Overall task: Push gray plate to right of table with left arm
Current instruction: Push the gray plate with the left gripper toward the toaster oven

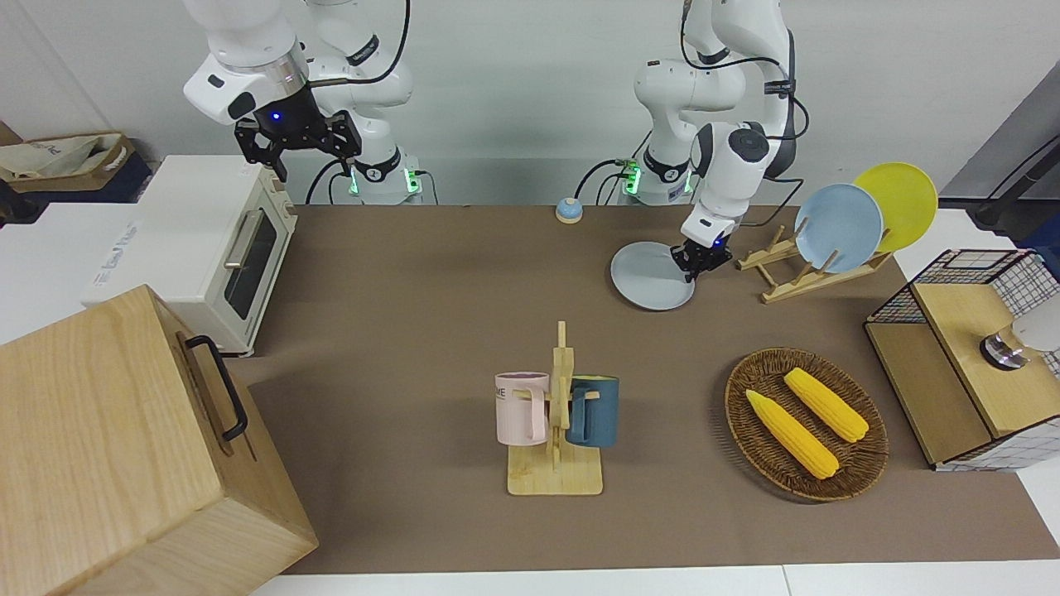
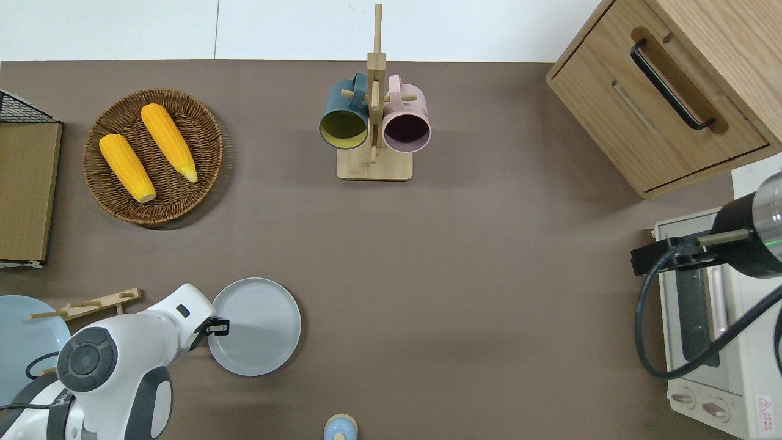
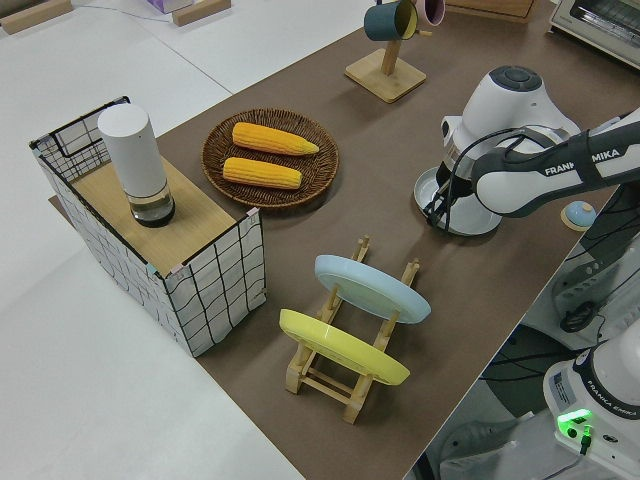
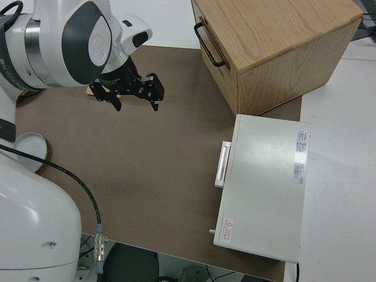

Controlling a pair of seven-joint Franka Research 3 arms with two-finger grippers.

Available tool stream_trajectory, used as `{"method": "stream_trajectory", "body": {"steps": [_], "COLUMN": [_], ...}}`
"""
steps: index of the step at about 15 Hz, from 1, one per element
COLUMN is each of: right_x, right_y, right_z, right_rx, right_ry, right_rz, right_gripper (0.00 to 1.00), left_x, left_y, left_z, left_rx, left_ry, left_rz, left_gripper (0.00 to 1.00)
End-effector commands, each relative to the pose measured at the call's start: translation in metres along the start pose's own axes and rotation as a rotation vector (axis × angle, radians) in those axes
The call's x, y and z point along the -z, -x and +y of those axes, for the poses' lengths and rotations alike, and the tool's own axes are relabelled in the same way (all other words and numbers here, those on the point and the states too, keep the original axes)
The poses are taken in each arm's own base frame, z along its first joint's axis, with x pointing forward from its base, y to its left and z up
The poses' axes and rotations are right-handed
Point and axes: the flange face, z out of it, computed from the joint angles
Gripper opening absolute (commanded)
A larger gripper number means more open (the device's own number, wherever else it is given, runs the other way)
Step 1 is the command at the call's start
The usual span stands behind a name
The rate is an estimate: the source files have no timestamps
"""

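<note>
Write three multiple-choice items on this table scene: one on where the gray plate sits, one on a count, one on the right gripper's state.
1. Where is the gray plate?
A. in the wicker basket
B. flat on the table, beside the left gripper
C. on the wooden plate rack

2. How many corn cobs lie in the wicker basket?
A. one
B. two
C. four

3. How is the right gripper?
A. open, holding nothing
B. shut on a mug
C. shut on a plate

Answers: 1 B, the plate lies on the table with the left gripper at its rim. 2 B, two yellow cobs show. 3 A, its fingers stand apart in the right side view.
</note>
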Motion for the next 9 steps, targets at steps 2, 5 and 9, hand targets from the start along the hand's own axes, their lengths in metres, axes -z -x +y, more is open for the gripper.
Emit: {"method": "stream_trajectory", "body": {"steps": [2, 5, 9], "right_x": [0.004, 0.004, 0.004], "right_y": [0.003, 0.003, 0.003], "right_z": [0.001, 0.001, 0.001], "right_rx": [-0.016, -0.015, -0.015], "right_ry": [-0.004, -0.004, -0.004], "right_rz": [-0.004, -0.004, -0.004], "right_gripper": [0.983, 0.983, 0.983], "left_x": [-0.013, -0.012, -0.012], "left_y": [0.001, 0.002, 0.002], "left_z": [0.025, 0.043, 0.07], "left_rx": [0.036, 0.042, 0.051], "left_ry": [-0.002, 0.0, 0.003], "left_rz": [-0.011, -0.009, -0.007], "left_gripper": [0.0, 0.0, 0.0]}}
